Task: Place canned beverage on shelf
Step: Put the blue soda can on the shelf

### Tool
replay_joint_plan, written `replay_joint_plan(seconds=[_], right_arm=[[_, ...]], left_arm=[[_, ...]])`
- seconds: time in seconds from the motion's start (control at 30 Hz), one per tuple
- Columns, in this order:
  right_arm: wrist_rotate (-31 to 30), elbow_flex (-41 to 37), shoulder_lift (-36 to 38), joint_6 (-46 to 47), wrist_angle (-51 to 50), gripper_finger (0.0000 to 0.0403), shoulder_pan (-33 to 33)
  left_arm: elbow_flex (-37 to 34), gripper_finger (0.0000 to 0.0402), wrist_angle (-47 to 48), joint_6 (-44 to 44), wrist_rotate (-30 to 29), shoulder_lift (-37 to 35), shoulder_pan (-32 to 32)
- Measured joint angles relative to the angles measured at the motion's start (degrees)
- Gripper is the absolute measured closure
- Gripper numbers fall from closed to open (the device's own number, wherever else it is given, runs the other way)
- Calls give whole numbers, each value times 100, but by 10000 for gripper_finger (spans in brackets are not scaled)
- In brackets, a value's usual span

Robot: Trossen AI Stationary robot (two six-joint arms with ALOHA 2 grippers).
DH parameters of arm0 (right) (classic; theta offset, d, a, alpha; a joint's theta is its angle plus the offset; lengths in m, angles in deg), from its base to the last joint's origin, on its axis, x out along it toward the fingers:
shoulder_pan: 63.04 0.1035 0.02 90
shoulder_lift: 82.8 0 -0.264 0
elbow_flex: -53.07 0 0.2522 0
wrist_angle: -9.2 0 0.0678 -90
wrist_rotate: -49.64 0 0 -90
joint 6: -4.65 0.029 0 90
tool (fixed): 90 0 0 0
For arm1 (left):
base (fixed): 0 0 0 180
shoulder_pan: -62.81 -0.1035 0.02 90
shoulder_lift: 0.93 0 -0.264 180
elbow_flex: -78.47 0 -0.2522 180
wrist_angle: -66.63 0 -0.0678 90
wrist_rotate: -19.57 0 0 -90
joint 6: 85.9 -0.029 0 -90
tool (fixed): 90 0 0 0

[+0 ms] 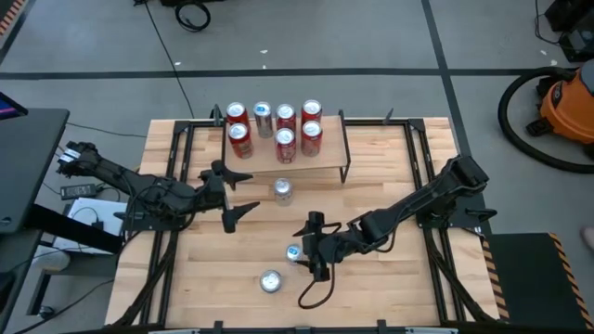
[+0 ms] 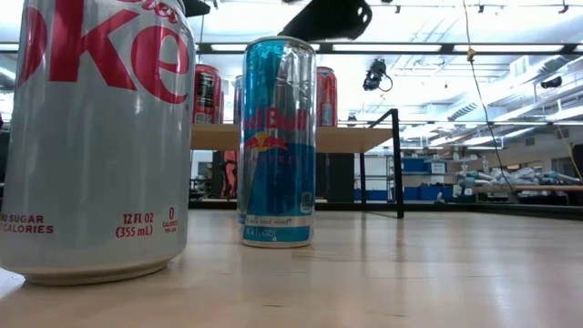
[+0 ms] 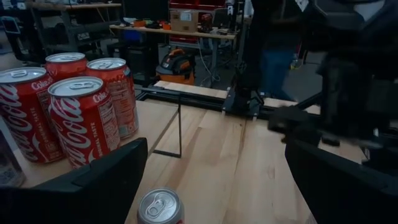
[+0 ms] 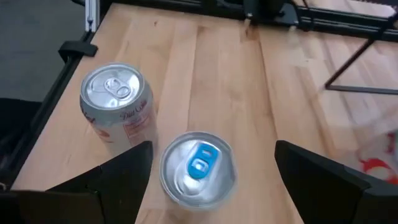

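We read the table from the left. The left gripper (image 1: 234, 196) hangs with its jaws spread wide and nothing between them, just in front of the shelf (image 1: 320, 165), which already carries seven cans on its board. A loose silver-topped can (image 1: 282, 190) stands upright on the table just to the right of that gripper, between it and the shelf's front edge; in the left wrist view the same can (image 3: 160, 207) sits low between the fingers, ahead of them. Further right, the right gripper (image 1: 314, 246) is also wide open and empty, and the blue-tabbed slim can (image 4: 198, 166) stands upright below and ahead of its two fingers, long axis vertical. A third can, the Diet Coke (image 4: 116, 102), stands just beside the slim one, on the side away from the shelf. We judge the right arm better placed for the next pick, since its can is already close below the open fingers; neither finger touches the can wall yet.
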Motion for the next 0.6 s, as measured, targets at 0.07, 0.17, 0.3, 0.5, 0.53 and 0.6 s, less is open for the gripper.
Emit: replay_joint_plan(seconds=[0.07, 0.17, 0.3, 0.5, 0.53, 0.6], right_arm=[[4, 0, -92, -48, 107, 54, 2], [9, 15, -222, -94, 278, 53, -7], [37, 2, -355, -100, 370, 52, -11], [108, 2, -421, -86, 311, 54, -17], [182, 3, -436, -83, 349, 54, -34], [203, 7, -442, -79, 329, 54, -46]], left_arm=[[0, 10, 17, 0, -21, 0, 0], [0, 10, 5, 16, -29, 0, 0], [0, 10, 18, 26, -29, 0, 0], [0, 10, 8, 34, -29, 0, 0], [0, 10, 9, 53, -29, 0, 0], [0, 10, 10, 61, -27, 0, 0]])
